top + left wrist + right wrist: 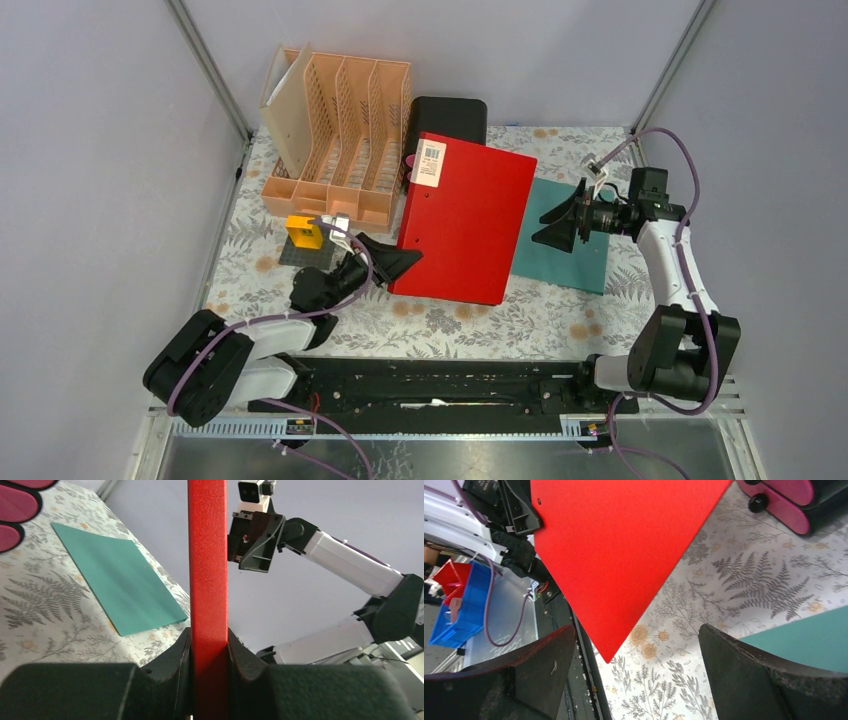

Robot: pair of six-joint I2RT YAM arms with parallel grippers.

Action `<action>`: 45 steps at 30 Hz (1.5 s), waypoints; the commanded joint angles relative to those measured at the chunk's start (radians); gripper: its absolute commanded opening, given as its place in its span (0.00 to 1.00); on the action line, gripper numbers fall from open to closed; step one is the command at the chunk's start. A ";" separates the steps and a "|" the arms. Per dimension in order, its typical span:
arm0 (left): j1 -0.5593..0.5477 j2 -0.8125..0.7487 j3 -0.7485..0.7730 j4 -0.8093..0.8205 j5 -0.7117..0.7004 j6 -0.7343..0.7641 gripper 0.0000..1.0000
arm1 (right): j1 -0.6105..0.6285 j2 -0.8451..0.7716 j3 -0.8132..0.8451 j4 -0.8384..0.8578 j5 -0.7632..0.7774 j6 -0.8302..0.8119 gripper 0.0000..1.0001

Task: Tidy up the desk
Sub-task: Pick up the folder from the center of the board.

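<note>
Beige folder in orange rack on desk

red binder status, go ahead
Left gripper shut on red binder, raised over desk. Right gripper open beside its right edge. Teal sheet lying below it.

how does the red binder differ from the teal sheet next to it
Pose: the red binder is clamped at its edge by the left gripper and held up off the desk; the teal sheet lies flat on it, ungripped.
Thickness: the binder shows a thick edge; the sheet looks thin.
Marking: the binder carries a white barcode label; the sheet is plain.
Both are flat, solid-coloured rectangles.
</note>
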State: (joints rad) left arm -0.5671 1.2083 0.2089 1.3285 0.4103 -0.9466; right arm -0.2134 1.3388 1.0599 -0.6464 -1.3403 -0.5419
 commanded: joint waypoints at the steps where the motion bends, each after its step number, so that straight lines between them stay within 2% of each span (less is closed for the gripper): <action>1: 0.004 0.004 0.033 0.264 0.061 -0.081 0.00 | 0.047 0.013 0.004 -0.006 -0.058 0.032 1.00; 23: 0.003 0.004 0.106 0.275 0.061 -0.150 0.00 | 0.177 0.065 0.025 -0.010 -0.195 0.101 1.00; 26: -0.005 0.020 0.120 0.275 0.059 -0.157 0.00 | 0.191 0.078 0.045 -0.087 -0.237 0.031 1.00; 30: -0.015 0.048 0.134 0.275 0.056 -0.164 0.00 | 0.195 0.115 0.116 -0.333 -0.286 -0.198 0.98; 33: -0.021 0.067 0.143 0.276 0.055 -0.165 0.00 | 0.194 0.130 0.145 -0.412 -0.290 -0.284 0.89; 37: -0.028 0.097 0.156 0.275 0.055 -0.168 0.00 | 0.197 0.132 0.147 -0.413 -0.293 -0.279 0.55; 38: -0.029 0.104 0.159 0.275 0.056 -0.169 0.00 | 0.197 0.133 0.147 -0.413 -0.294 -0.275 0.42; 40: -0.032 0.118 0.165 0.275 0.060 -0.172 0.03 | 0.198 0.136 0.152 -0.413 -0.291 -0.269 0.23; 42: -0.032 0.126 0.167 0.276 0.063 -0.173 0.15 | 0.197 0.137 0.157 -0.415 -0.280 -0.266 0.03; 44: -0.024 0.123 0.163 0.275 0.067 -0.172 0.33 | 0.198 0.132 0.161 -0.416 -0.253 -0.270 0.00; 45: -0.013 0.119 0.159 0.274 0.073 -0.173 0.46 | 0.198 0.126 0.160 -0.418 -0.237 -0.277 0.00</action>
State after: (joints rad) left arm -0.5838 1.3331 0.3183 1.4235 0.4641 -1.1210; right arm -0.0330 1.4746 1.1816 -1.0286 -1.5600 -0.7780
